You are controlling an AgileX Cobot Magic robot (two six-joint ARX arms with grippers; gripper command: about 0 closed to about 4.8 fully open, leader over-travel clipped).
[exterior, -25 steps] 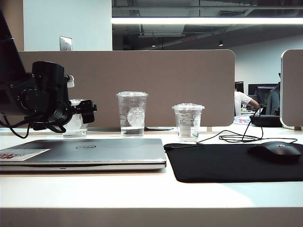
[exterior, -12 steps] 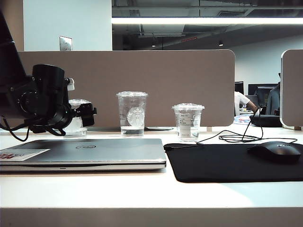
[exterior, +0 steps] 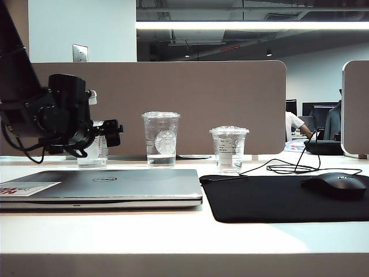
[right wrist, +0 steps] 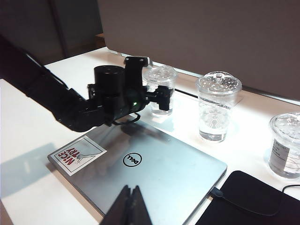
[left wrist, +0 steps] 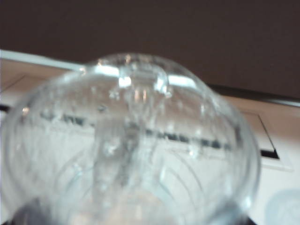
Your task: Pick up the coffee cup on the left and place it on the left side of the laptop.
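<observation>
The coffee cup (exterior: pixel 92 153), short, clear and lidded, stands on the white desk behind the laptop's left end. My left gripper (exterior: pixel 99 136) is open, one finger on each side of the cup (right wrist: pixel 160 86). The cup's lid (left wrist: pixel 131 150) fills the left wrist view, blurred, and the fingers do not show there. The silver Dell laptop (exterior: pixel 115 184) lies closed at the front left, with a white-and-red sticker (right wrist: pixel 77 154) at one corner. My right gripper (right wrist: pixel 132 199) hangs shut above the laptop (right wrist: pixel 159 173); it is out of the exterior view.
A taller Starbucks cup (exterior: pixel 161 138) and a short labelled cup (exterior: pixel 229 149) stand to the right of the coffee cup. A black mouse pad (exterior: pixel 277 199) with a mouse (exterior: pixel 337 184) and a cable (exterior: pixel 288 167) lies on the right. A beige partition (exterior: pixel 202 98) closes the back.
My left gripper has shifted slightly right and up, its fingers further along the coffee cup. The cup has shifted slightly right. The right arm has not moved.
</observation>
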